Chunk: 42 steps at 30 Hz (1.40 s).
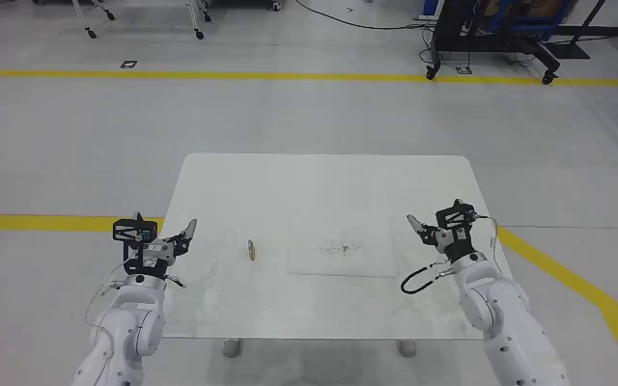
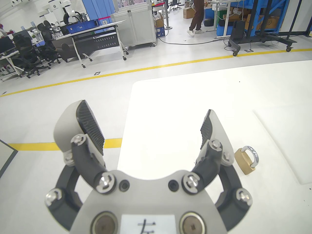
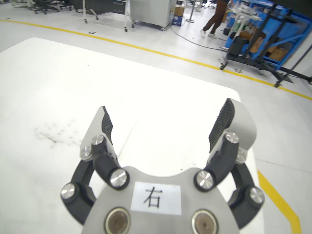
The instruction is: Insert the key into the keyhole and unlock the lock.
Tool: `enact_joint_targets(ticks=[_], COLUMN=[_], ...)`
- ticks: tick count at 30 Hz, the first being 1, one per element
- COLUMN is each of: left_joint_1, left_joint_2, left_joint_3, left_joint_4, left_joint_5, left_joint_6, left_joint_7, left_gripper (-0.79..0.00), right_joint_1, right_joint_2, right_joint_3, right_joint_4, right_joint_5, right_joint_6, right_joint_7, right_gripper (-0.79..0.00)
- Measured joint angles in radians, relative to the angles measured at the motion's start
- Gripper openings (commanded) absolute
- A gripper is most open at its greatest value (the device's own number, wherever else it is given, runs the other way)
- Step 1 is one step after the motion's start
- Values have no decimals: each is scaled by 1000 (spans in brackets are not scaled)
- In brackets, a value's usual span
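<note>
The left claw [image 2: 146, 119] is spread wide and holds nothing, hanging over the left edge of the white table [image 1: 319, 183]. The brass padlock [image 2: 245, 160], with its silver shackle, stands upright on the table near this claw but clear of its fingers. The right claw [image 3: 167, 113] is also wide open and empty, over the table's right side, well apart from the padlock. A scuffed patch [image 1: 338, 248] marks the table between them.
</note>
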Motion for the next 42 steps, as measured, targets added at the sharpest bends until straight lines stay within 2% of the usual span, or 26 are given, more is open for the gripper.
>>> enact_joint_targets(ticks=[8, 22, 23, 28, 31, 34, 35, 36, 37, 38, 40, 42], left_joint_1=[0, 0, 0, 0, 0, 0, 0, 0, 0, 0, 0, 0], left_joint_2=[0, 0, 0, 0, 0, 0, 0, 0, 0, 0, 0, 0], left_joint_3=[0, 0, 0, 0, 0, 0, 0, 0, 0, 0, 0, 0], left_joint_4=[0, 0, 0, 0, 0, 0, 0, 0, 0, 0, 0, 0], left_joint_5=[0, 0, 0, 0, 0, 0, 0, 0, 0, 0, 0, 0], left_joint_6=[0, 0, 0, 0, 0, 0, 0, 0, 0, 0, 0, 0], left_joint_7=[0, 0, 0, 0, 0, 0, 0, 0, 0, 0, 0, 0], left_gripper=[0, 0, 0, 0, 0, 0, 0, 0, 0, 0, 0, 0], right_joint_1=[146, 170, 178, 272, 318, 358, 367, 376, 381, 384, 392, 405], right_joint_2=[-12, -12, -14, -11, -8, -7, -7, -7, -7, -7, -7, -7], right_joint_3=[-122, -129, -137, -159, -185, -224, -238, -255, -267, -278, -303, -330], right_joint_4=[166, 205, 226, 403, 470, 491, 488, 482, 478, 476, 476, 481], right_joint_5=[68, 47, 72, 243, 213, 116, 75, 15, -30, -72, -158, -227], right_joint_6=[-211, -208, -233, -575, -740, -825, -833, -826, -809, -790, -759, -753], right_joint_7=[16, 4, -1, -50, -76, -76, -75, -78, -87, -100, -133, -160], right_gripper=[0, 0, 0, 0, 0, 0, -37, -139, -277, -357, -379, -329])
